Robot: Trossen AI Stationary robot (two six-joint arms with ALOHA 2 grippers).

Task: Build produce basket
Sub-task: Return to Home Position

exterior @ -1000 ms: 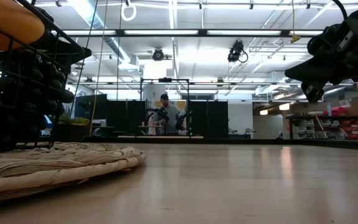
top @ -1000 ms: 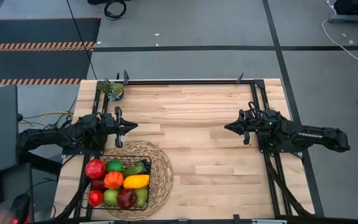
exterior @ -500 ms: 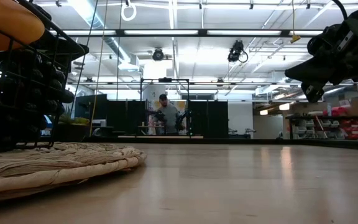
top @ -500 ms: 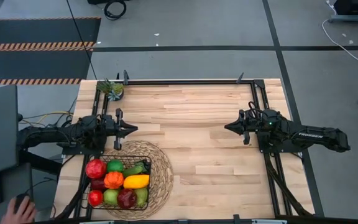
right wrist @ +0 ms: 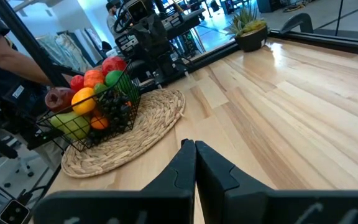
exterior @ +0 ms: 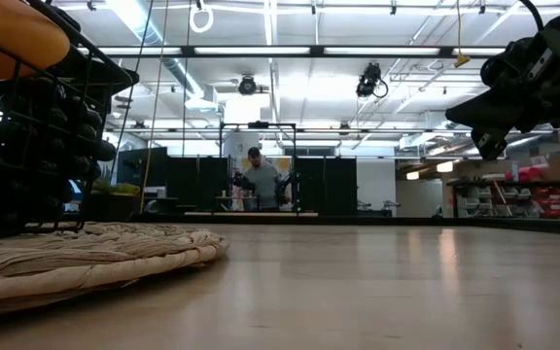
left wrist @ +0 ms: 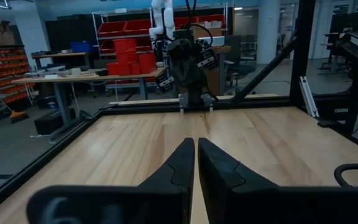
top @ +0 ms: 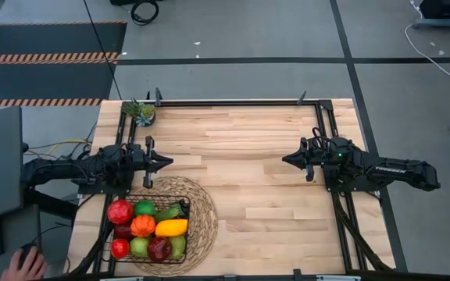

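The black wire basket (top: 180, 234) stands on a round woven mat (top: 205, 222) at the table's near left, filled with produce (top: 143, 228): red apples, an orange, green fruits, a yellow squash, dark grapes. The basket also shows in the right wrist view (right wrist: 122, 118) and the low view (exterior: 86, 117). My left gripper (top: 170, 161) hovers shut and empty just beyond the mat's far edge. My right gripper (top: 285, 161) hovers shut and empty at the table's right middle. Both sets of fingers show closed in their wrist views, left (left wrist: 196, 155) and right (right wrist: 191, 155).
A small green potted plant (top: 141, 112) stands at the far left corner. Black frame rails run along the table's edges. Bare wood lies between the two grippers. A person's hand (top: 22, 261) rests off the table at the near left.
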